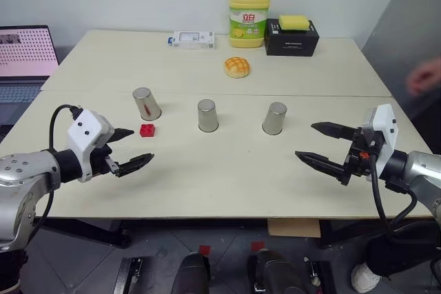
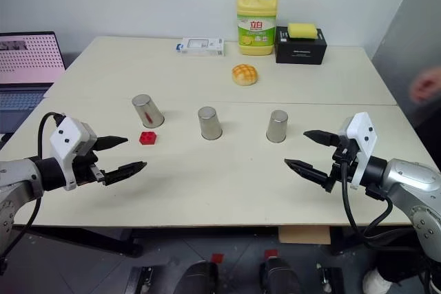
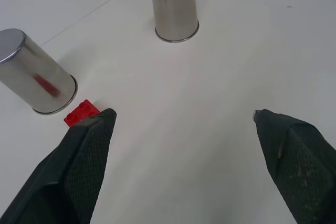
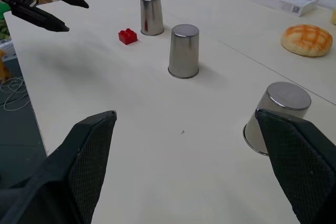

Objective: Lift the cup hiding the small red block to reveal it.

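Looking down over my arms, I have the left gripper (image 1: pixel 133 148) hanging just above the near part of the table (image 1: pixel 207 184), fingers spread wide and holding nothing. The right gripper (image 1: pixel 318 144) hovers on the opposite side, its fingers also wide apart and empty.

Just past the left fingertips lies the small red block (image 1: pixel 147 129), out in the open on the tabletop, close to the upper finger but not touching it. Nothing sits between my fingers and the block.

Right behind it stands the left cup (image 1: pixel 146 103), upside down, with the block's red reflected on its side; the two are just beside each other, and I cannot tell if they touch. The middle cup (image 1: pixel 207 115) and the right cup (image 1: pixel 274 118) stand inverted in the same row, well apart from one another. The right cup is the nearest to my right gripper, with bare table between them.

Further back rests an orange-yellow bun (image 1: pixel 236 67). Along the far edge are a small white box (image 1: pixel 193 38), a yellow detergent bottle (image 1: pixel 249 13), and a black box (image 1: pixel 291 38) with a yellow sponge (image 1: pixel 294 22) on top. A laptop (image 1: pixel 26 56) sits off the table's left, and a person's blurred hand (image 1: pixel 423 76) shows at the right.
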Robot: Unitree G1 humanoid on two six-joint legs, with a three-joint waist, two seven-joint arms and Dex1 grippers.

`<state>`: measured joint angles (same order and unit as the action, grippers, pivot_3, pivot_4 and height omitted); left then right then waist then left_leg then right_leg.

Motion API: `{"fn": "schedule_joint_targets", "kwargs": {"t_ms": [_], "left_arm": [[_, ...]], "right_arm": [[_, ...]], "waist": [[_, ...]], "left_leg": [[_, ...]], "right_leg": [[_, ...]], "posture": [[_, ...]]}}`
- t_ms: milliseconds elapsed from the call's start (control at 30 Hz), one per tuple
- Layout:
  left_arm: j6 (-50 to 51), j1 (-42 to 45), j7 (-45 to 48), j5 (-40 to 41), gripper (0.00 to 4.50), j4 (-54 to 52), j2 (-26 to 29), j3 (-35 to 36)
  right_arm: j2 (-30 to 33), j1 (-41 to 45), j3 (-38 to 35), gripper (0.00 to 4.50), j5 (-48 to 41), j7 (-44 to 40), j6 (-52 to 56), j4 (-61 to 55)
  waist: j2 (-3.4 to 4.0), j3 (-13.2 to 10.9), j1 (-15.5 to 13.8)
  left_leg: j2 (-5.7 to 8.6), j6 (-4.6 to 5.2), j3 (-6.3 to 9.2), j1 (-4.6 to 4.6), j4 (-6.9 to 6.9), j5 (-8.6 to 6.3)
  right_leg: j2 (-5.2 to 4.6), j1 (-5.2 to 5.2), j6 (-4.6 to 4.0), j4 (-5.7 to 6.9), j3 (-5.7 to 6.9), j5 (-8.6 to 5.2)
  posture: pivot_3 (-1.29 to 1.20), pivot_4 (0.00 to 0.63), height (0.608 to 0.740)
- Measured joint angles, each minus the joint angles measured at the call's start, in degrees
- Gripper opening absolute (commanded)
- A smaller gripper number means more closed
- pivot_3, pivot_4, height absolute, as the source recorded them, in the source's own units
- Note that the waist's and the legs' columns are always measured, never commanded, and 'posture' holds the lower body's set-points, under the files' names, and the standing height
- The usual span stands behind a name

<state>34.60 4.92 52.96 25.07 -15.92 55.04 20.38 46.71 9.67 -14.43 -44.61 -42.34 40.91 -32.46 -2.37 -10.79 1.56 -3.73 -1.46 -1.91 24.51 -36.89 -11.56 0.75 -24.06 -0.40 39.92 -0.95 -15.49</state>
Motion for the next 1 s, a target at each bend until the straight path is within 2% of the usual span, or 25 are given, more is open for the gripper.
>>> {"fn": "schedule_joint_targets", "kwargs": {"t_ms": [1000], "left_arm": [[-0.1, -0.5, -0.1, -0.2, 4.44, 0.0, 0.0, -0.3]], "right_arm": [[0.0, 0.4, 1.7, 4.50, 0.7, -1.5, -0.8, 0.9]], "waist": [[0.00, 0.0, 0.0]], "left_leg": [[0.00, 0.00, 0.00, 0.00, 0.00, 0.00]], "right_leg": [[0.00, 0.00, 0.00, 0.00, 0.01, 0.00]], "posture": [[0.00, 0.150, 0.740]]}}
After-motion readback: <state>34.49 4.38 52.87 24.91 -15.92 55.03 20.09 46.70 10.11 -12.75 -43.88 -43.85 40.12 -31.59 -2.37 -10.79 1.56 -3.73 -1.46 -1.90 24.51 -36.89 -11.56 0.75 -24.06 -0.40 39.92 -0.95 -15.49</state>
